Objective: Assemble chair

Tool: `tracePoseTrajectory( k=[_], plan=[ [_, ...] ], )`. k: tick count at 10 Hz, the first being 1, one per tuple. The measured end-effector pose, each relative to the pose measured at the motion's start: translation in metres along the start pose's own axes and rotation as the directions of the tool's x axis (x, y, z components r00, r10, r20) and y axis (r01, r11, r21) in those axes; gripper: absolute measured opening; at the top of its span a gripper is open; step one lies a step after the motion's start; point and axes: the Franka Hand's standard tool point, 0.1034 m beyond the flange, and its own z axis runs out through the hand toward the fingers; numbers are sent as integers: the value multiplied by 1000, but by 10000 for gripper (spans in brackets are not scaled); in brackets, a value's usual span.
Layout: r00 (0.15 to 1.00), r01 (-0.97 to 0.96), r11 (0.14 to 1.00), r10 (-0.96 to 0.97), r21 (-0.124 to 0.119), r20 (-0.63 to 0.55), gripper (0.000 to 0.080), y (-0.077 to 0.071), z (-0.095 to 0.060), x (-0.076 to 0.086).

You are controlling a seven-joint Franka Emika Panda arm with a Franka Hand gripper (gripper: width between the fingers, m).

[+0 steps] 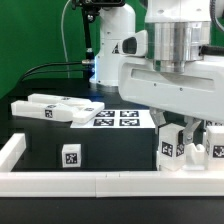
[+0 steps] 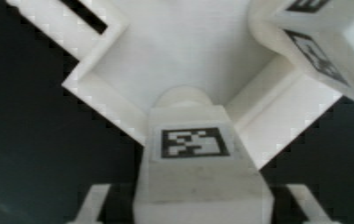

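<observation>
Claw (image 2: 192, 205) sits low over the surface (image 1: 110, 150) at the exterior view's right, its fingers (image 2: 103, 207) flanking a tagged chair block (image 2: 193, 150). I cannot tell whether they press it. Other chair pieces (image 1: 48, 108) lie at the exterior view's left beside the marker board (image 1: 115, 118). One small tagged cube (image 1: 70, 155) stands apart, nearer the border rail (image 1: 100, 183).
</observation>
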Motion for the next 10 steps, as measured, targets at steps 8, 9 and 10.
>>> tracePoseTrajectory(
  k=[8,9,10],
  plan=[
    [524,-849,528,846,-23,95,390,1,2,4],
    [562,-824,566,822,-22,94,390,1,2,3],
    [677,-731,680,732,-44,74,529,3,3,-4]
  ],
)
